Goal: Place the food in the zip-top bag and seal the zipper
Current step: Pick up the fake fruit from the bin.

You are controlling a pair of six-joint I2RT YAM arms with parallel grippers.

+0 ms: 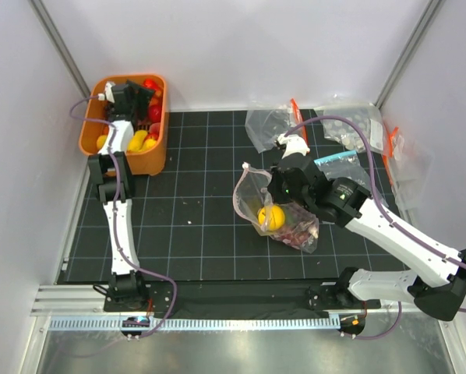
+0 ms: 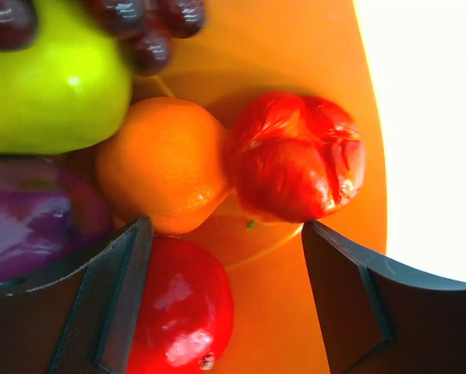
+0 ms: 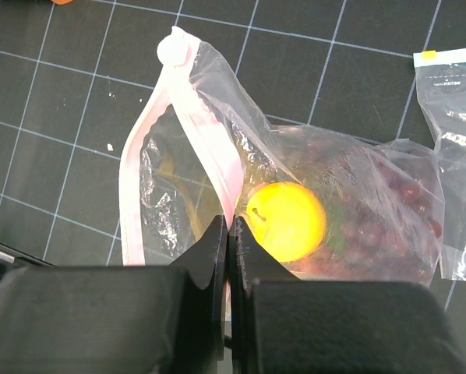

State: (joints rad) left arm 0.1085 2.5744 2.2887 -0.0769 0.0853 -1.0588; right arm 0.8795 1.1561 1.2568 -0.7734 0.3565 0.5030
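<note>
top view: the left gripper (image 1: 128, 97) hangs inside the orange tub (image 1: 160, 153), straight over the loose food (image 1: 139, 142), so it is by far the nearer arm for the next piece. the zip-top bag (image 1: 295, 226) lies on the mat well away from the tub, toward the right arm. its long axis runs slantwise. the mouth end points back toward the tub and the filled end points away from it. the right gripper (image 1: 280, 187) sits on the bag's upper edge.

left wrist view: the left gripper (image 2: 225, 300) has its jaws spread wide and clasps nothing. a red piece (image 2: 182, 308) lies between the fingers, close against the left one, on the tub's floor. a wrinkled red piece (image 2: 295, 156) and an orange (image 2: 161, 164) touch each other just beyond the fingertips. deeper in the tub sit a green apple (image 2: 46, 86), a purple eggplant (image 2: 26, 218) and dark grapes (image 2: 147, 31). my guess is the low red piece is the easiest pick, with a straight drop and a close.

right wrist view: the right gripper (image 3: 228, 234) is clamped tight on the zipper (image 3: 178, 117), which runs away from the jaws as a pink loop, gaping open. a yellow apple and purple grapes (image 3: 393, 206) lie in the bag just beside the jaws, on the side away from the tub.
</note>
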